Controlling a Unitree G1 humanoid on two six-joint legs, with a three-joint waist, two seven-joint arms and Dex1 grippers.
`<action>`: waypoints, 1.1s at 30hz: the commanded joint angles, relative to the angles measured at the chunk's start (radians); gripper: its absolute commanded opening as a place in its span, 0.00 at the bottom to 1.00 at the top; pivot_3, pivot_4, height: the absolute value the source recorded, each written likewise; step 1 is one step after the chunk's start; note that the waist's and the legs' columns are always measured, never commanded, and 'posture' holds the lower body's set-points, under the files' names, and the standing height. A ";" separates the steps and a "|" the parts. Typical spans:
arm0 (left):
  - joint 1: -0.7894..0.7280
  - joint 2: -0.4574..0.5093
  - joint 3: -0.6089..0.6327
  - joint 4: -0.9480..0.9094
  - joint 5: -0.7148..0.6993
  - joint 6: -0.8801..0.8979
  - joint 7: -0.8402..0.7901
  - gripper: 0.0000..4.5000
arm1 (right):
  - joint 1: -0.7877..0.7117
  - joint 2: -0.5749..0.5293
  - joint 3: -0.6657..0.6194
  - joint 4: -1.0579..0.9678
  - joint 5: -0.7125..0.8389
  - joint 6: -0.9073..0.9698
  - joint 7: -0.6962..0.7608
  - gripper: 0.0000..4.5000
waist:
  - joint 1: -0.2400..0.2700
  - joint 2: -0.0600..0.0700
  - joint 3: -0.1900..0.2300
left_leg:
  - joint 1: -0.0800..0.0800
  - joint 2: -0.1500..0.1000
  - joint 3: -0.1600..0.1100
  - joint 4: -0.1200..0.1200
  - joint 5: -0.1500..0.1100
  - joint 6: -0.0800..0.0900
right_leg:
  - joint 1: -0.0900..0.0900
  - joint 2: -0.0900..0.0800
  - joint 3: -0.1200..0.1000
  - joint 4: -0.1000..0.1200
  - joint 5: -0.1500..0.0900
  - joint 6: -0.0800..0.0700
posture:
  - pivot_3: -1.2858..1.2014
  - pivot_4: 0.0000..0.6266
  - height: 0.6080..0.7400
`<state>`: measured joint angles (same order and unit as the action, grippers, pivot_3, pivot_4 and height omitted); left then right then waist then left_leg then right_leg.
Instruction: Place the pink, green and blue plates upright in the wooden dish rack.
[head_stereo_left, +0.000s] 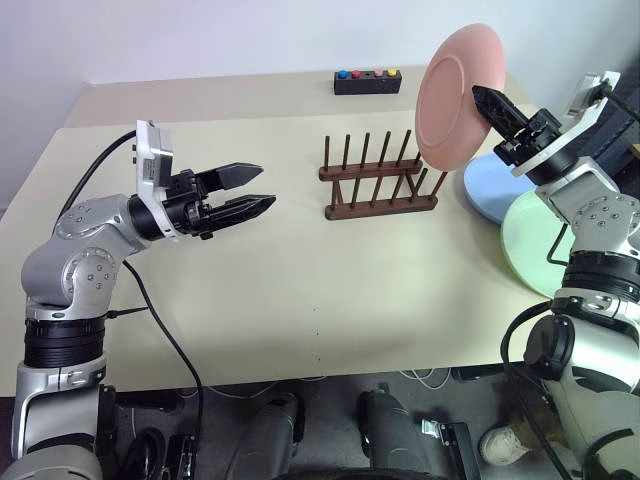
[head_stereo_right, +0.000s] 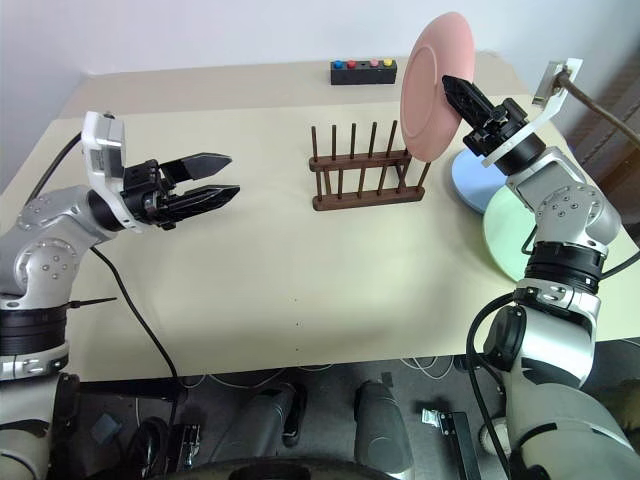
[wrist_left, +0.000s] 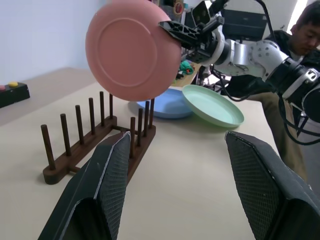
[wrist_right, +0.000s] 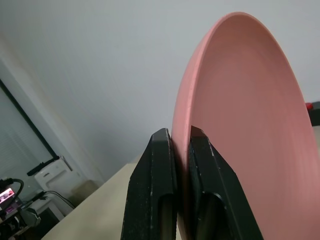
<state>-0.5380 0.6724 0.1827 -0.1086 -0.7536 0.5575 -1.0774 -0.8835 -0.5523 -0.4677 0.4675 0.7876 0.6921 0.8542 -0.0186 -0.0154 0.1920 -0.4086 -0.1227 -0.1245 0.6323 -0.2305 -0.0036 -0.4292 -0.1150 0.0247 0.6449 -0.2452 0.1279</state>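
- Right pincer (head_stereo_left: 484, 98) clamped on the rim of the pink plate (head_stereo_left: 452, 90), one finger on each face. The edge grip holds the plate on edge in the air, which is how it has to go between the pegs.
- Pink plate hangs above the 3 o'clock end of the rack (head_stereo_left: 378, 180), lower edge just over the pegs there and not yet seated. Judged: that is the end closest to the carrying arm, so it needs the least reach.
- Rack sits mid-desk, rails running 9 to 3 o'clock, every slot empty (two rows of pegs, nothing leaning on them).
- Blue plate (head_stereo_left: 492, 188) lies flat on the desk (head_stereo_left: 300, 290) at about 3 o'clock of the rack; green plate (head_stereo_left: 532, 240) lies flat at about 4 o'clock and overlaps the blue one's near edge. Both are on the right arm's side, probably staged for pickup one after another.
- Left pincer (head_stereo_left: 254, 188) stands wide and empty, well apart at 9 o'clock of the rack and pointing toward it. It looks parked, perhaps ready to steady the rack.
- Button box (head_stereo_left: 367, 81) at 12 o'clock, far edge of the desk, no part in this.
- Person seated beyond the desk's right side in the left wrist view.
- Task judged early: first plate mid-placement, two to go.
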 joint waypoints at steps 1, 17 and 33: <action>-0.023 0.003 0.019 -0.034 -0.021 -0.004 0.001 0.68 | 0.002 -0.026 0.006 -0.028 0.001 -0.007 0.024 0.00 | 0.001 0.000 0.000 | 0.000 0.000 0.000 0.000 0.000 0.000 | 0.000 0.000 0.000 0.000 0.000 0.000 | 0.52 0.24 1.00; -0.021 0.007 0.015 -0.033 -0.016 0.002 -0.004 0.69 | 0.038 -0.007 0.049 0.019 -0.063 -0.070 0.016 0.08 | 0.002 0.000 0.000 | 0.000 0.000 0.000 0.000 0.000 0.000 | 0.000 0.000 0.000 0.000 0.000 0.000 | 0.52 0.24 1.00; -0.018 0.003 0.017 -0.015 -0.011 -0.007 -0.012 0.69 | 0.025 -0.034 0.032 -0.059 -0.069 -0.122 -0.020 0.99 | 0.001 0.000 0.000 | 0.000 0.000 0.000 0.000 0.000 0.000 | 0.000 0.000 0.000 0.000 0.000 0.000 | 0.52 0.24 1.00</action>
<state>-0.5436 0.6707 0.1800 -0.1110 -0.7532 0.5615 -1.0834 -0.8286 -0.5641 -0.4037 0.4608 0.7151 0.6079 0.8431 -0.0171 -0.0154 0.1920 -0.4086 -0.1227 -0.1244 0.6325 -0.2305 -0.0036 -0.4291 -0.1151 0.0247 0.6449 -0.2452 0.1279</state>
